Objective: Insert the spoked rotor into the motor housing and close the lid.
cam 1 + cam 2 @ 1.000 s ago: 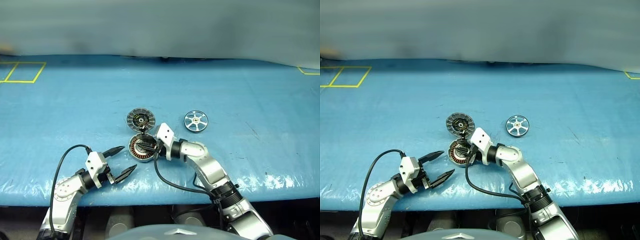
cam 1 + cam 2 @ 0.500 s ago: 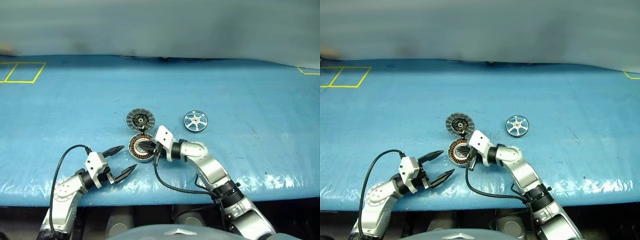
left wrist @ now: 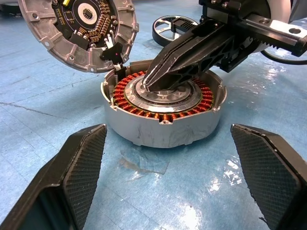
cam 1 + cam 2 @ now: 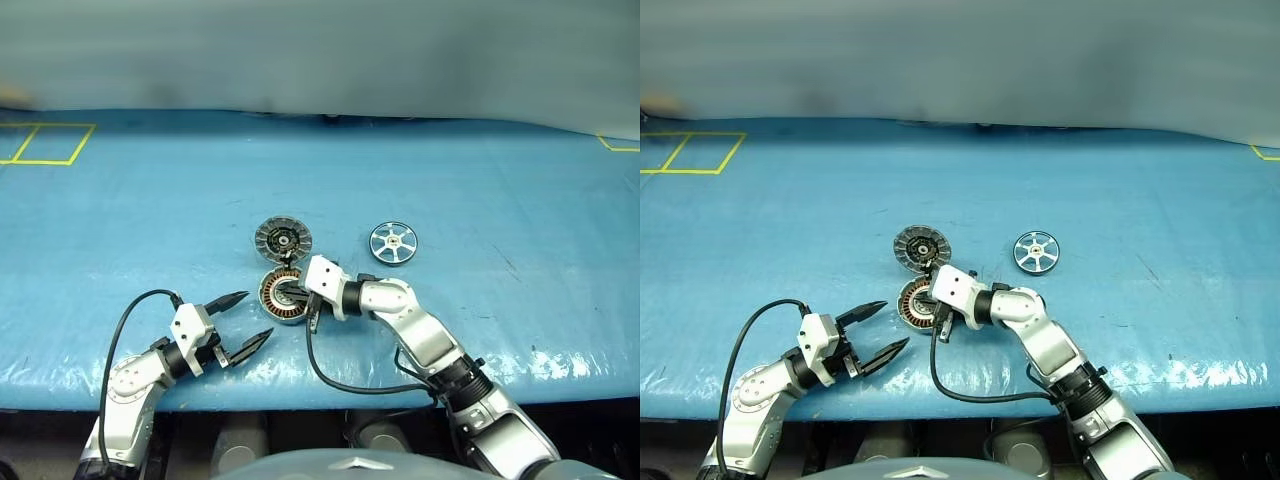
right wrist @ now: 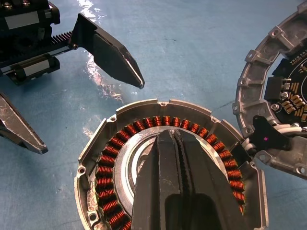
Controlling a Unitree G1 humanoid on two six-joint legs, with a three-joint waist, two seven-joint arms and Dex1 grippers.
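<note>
Head views: blue plastic-covered table [image 4: 120, 200], the parts clustered near its middle, wide bare sheet to both sides and behind, the near edge close below the arms. Round shallow metal motor housing [image 4: 281, 297] with a copper-brown winding ring lies flat; the flat grey disc lid [image 4: 283, 238] sits just behind it, almost touching its rim. Small shiny silver spoked rotor [image 4: 393, 242] lies flat to the right of the lid, apart from both, open sheet all round it. Right gripper [image 4: 297, 292] reaches in from the right with its black fingers pressed together, tips over the housing's silver centre, holding nothing. Left gripper [image 4: 244, 319] hangs near the front edge, just left and in front of the housing, fingers spread wide, empty, clear gap to the housing wall. Left wrist view: housing [image 3: 163, 112] sits between the two spread finger pads [image 3: 81, 167], not touching either; closed right fingers rest on or just over the hub, contact unclear; lid [image 3: 79, 31] tilts up behind, joined to the housing by short wires. Right wrist view: closed fingers [image 5: 175, 191] lie across the winding ring [image 5: 120, 143]; lid edge [image 5: 261, 96] sits beside the housing rim.
</note>
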